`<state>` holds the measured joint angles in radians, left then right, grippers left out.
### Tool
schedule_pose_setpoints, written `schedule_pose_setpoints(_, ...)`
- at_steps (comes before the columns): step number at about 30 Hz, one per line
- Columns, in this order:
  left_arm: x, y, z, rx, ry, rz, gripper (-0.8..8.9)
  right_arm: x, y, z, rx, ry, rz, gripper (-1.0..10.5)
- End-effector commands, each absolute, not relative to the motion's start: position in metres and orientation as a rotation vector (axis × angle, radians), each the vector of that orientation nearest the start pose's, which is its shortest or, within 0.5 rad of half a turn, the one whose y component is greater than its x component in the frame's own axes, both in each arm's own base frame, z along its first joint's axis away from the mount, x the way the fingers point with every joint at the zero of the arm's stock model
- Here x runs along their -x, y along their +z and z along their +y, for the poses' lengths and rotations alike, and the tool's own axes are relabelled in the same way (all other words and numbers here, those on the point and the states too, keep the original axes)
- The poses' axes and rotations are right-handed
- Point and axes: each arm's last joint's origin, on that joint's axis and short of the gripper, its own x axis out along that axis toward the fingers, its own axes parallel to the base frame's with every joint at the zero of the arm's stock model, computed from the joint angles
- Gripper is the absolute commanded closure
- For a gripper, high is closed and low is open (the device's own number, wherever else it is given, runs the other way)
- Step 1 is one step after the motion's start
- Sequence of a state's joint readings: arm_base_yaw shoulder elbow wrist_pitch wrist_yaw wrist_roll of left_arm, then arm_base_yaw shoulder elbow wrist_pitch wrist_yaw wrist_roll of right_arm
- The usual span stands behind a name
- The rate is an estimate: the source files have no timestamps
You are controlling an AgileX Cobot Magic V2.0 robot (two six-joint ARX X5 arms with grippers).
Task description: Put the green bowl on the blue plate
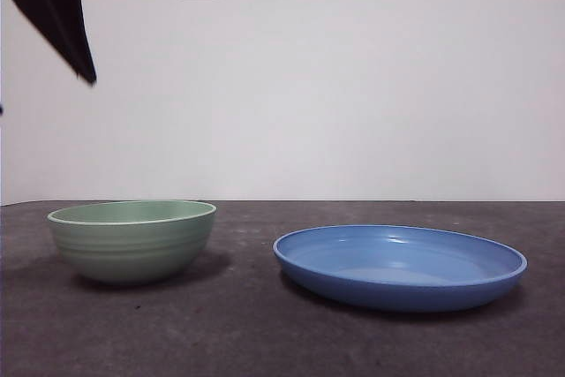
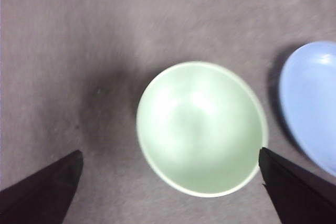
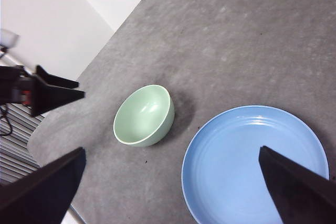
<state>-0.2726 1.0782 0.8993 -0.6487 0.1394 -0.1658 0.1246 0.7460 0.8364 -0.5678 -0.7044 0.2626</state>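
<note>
Nearest the front camera, the plate point(image 1: 400, 267) and the bowl point(image 1: 132, 240) are seen side by side on the dark table point(image 1: 265, 333), close together but not touching. The bowl is upright and nothing is seen in it; the plate beside it is likewise seen bare. The task's step has not been made: the bowl rests on the table, clear of the plate.

The left gripper point(image 2: 168, 182) is held high over the bowl's outer side, looking down into it at a slant, with its jaws spread wide, one to either side of the bowl's rim and wider than the bowl itself. It is not in contact with the bowl; in the front view it is judged to be the dark shape high above the bowl's outer side. A move down and across to the bowl would be called for, so that one wall of the bowl is taken between the jaws.

The right gripper point(image 3: 168, 187) is held high over the plate, on the side away from the bowl, with its jaws also spread and nothing between them. The left arm is judged the nearer to the bowl.
</note>
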Motion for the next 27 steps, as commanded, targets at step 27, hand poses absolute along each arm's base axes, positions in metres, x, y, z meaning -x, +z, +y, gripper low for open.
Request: schedule_pose_setpoints(27,-0.33,0.207,-0.083,0.039,-0.331,1.335,4.24,-0.141,0.328,0.037,-0.371,0.761,0.559,3.5)
